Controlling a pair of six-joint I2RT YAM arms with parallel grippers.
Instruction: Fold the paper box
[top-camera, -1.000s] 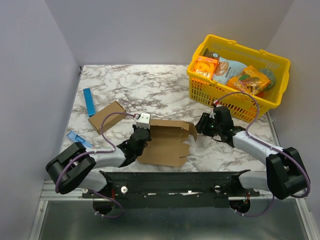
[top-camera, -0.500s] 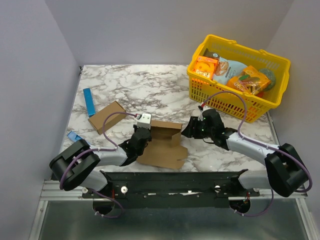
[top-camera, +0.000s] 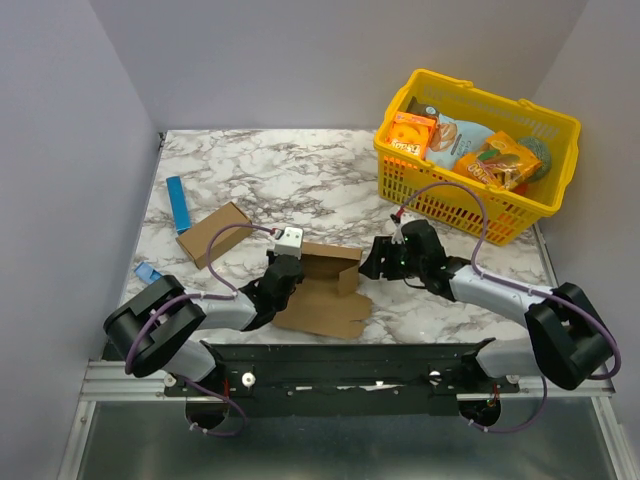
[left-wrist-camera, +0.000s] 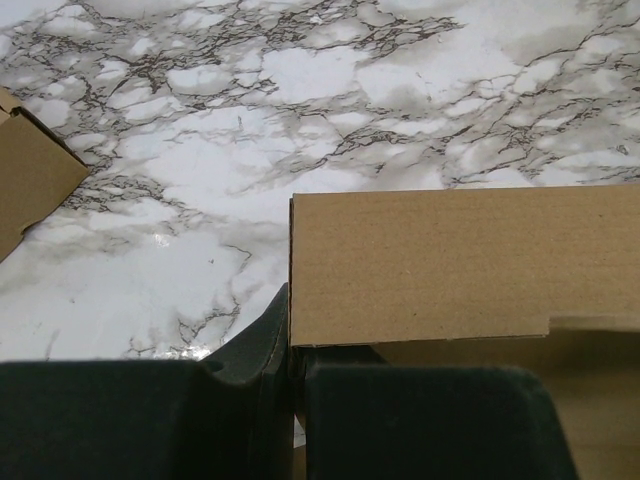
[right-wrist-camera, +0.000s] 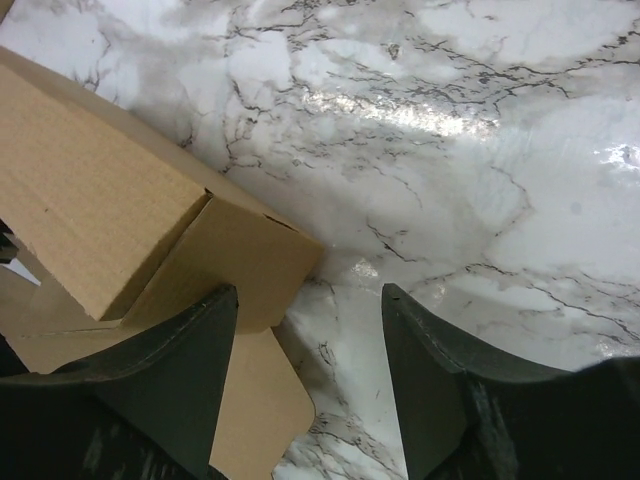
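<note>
Left wrist: left end effector (left-wrist-camera: 290, 350) clenched on paper box (left-wrist-camera: 440, 265) edge. Right end effector (right-wrist-camera: 308, 300) released, flap (right-wrist-camera: 250, 265) beside it. Looks light, creasable; pinch flaps near folds.

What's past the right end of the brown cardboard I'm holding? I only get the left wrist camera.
Observer: The right gripper sits at that end of the plain brown cardboard paper box, jaws open, one finger beside the end flap.
Operator: Is that brown corner on my left another box?
Observer: Yes, a small brown carton, with a flat blue strip lying just beyond it.
Operator: Anything colourful?
Observer: A yellow plastic basket at the far right corner holds orange snack boxes.
</note>
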